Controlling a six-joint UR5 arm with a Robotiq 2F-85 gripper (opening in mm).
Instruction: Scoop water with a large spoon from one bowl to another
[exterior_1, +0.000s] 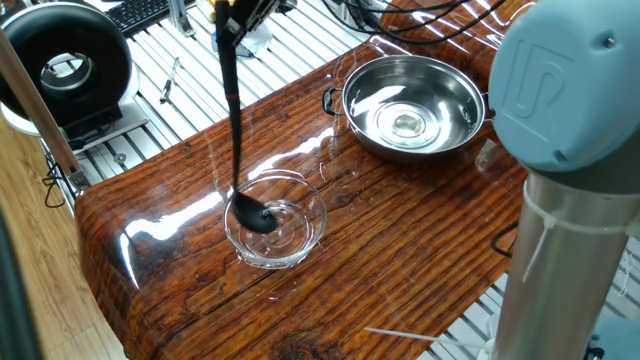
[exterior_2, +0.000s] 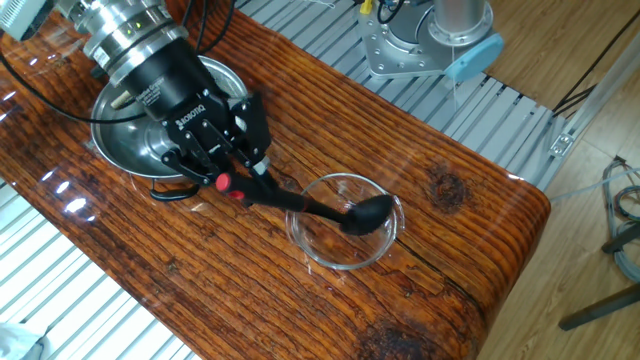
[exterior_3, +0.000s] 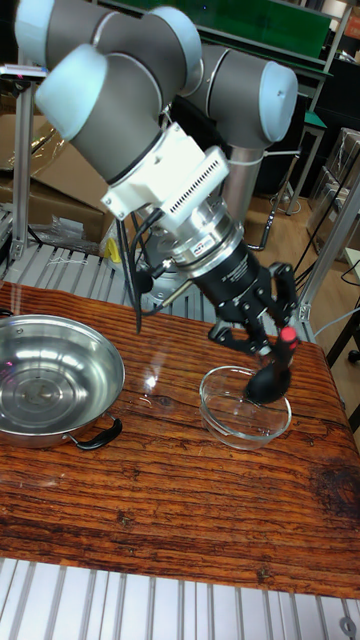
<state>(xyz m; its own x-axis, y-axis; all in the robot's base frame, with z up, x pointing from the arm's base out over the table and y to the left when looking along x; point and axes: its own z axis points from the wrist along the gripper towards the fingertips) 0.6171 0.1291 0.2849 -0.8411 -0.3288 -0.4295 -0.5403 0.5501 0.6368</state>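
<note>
The large spoon (exterior_2: 300, 203) hangs with its cup above the glass bowl (exterior_2: 345, 235). On the worktop (exterior_1: 400, 230), the steel bowl (exterior_1: 412, 107) sits well apart from the glass bowl. My end effector (exterior_2: 232, 172) clamps the spoon's handle near its red tip.

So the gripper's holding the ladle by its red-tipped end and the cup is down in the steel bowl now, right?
Not quite. The gripper does hold the ladle by its red-tipped end, but the cup is over the clear glass bowl, not the steel bowl. Both fixed views show this; the steel bowl stands apart on the table with nothing in it but water glints.
</note>
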